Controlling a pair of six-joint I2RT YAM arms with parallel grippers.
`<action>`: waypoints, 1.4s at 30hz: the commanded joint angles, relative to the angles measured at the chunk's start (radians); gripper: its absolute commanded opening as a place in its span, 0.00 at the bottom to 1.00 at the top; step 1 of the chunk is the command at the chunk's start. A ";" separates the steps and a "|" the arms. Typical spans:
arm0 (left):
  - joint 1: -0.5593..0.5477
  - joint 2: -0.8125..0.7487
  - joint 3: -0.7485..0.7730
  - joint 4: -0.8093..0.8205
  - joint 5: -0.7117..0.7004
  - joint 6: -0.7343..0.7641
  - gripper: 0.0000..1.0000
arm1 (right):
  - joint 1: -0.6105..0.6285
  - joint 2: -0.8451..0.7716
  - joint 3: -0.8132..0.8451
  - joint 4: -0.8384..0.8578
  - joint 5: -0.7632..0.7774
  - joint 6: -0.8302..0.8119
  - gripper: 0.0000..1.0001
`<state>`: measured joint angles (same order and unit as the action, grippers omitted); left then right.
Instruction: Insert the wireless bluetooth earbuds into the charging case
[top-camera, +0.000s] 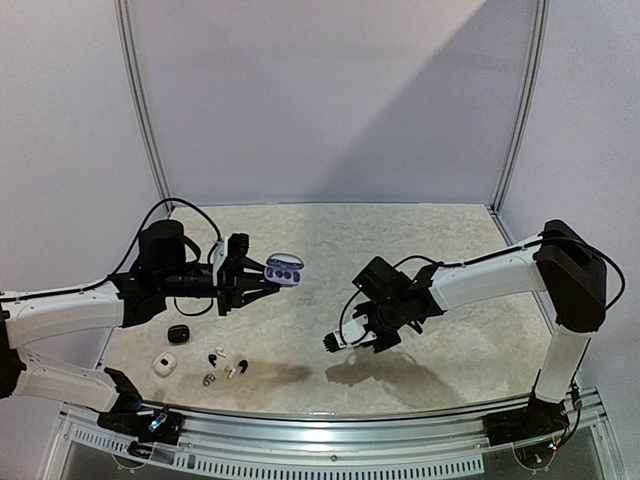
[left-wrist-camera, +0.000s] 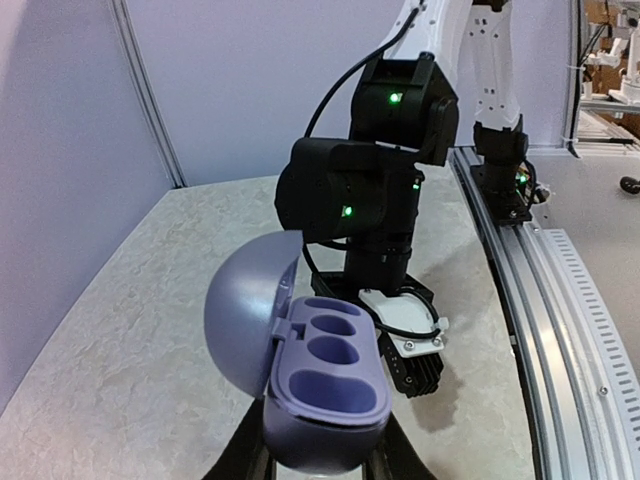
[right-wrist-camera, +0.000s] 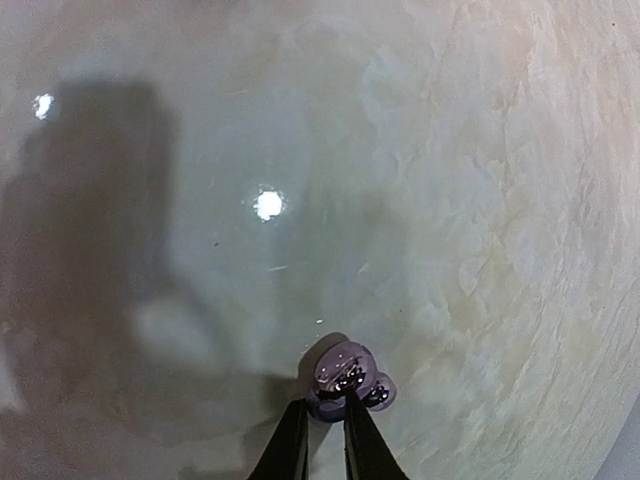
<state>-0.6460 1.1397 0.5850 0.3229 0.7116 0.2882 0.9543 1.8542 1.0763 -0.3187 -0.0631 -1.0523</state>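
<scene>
My left gripper (top-camera: 240, 272) is shut on the open greyish-lavender charging case (top-camera: 285, 269) and holds it above the table. In the left wrist view the case (left-wrist-camera: 325, 375) shows empty wells, with its lid (left-wrist-camera: 248, 310) swung open to the left. My right gripper (top-camera: 334, 343) is part open around one lavender earbud (right-wrist-camera: 345, 378), between the fingertips (right-wrist-camera: 292, 440) on the table. It lies a short way to the right of the case and lower than it. The right gripper also shows beyond the case in the left wrist view (left-wrist-camera: 415, 355).
A black case (top-camera: 178, 333) and a white case (top-camera: 164, 364) lie at the front left. Loose small earbuds lie beside them: black (top-camera: 214, 357), grey (top-camera: 208, 379) and white (top-camera: 235, 370). A metal rail (top-camera: 330, 425) runs along the front edge.
</scene>
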 joint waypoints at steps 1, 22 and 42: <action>-0.004 0.004 0.010 -0.008 -0.006 0.012 0.00 | -0.004 0.034 0.048 -0.018 -0.018 0.003 0.14; -0.004 -0.009 -0.007 0.001 -0.012 0.007 0.00 | -0.004 0.111 0.148 -0.006 0.000 0.005 0.14; -0.004 -0.014 -0.014 0.009 -0.011 0.000 0.00 | -0.004 0.162 0.212 -0.003 0.010 -0.010 0.12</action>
<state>-0.6460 1.1393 0.5842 0.3237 0.7025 0.2874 0.9543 1.9865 1.2556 -0.3061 -0.0544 -1.0534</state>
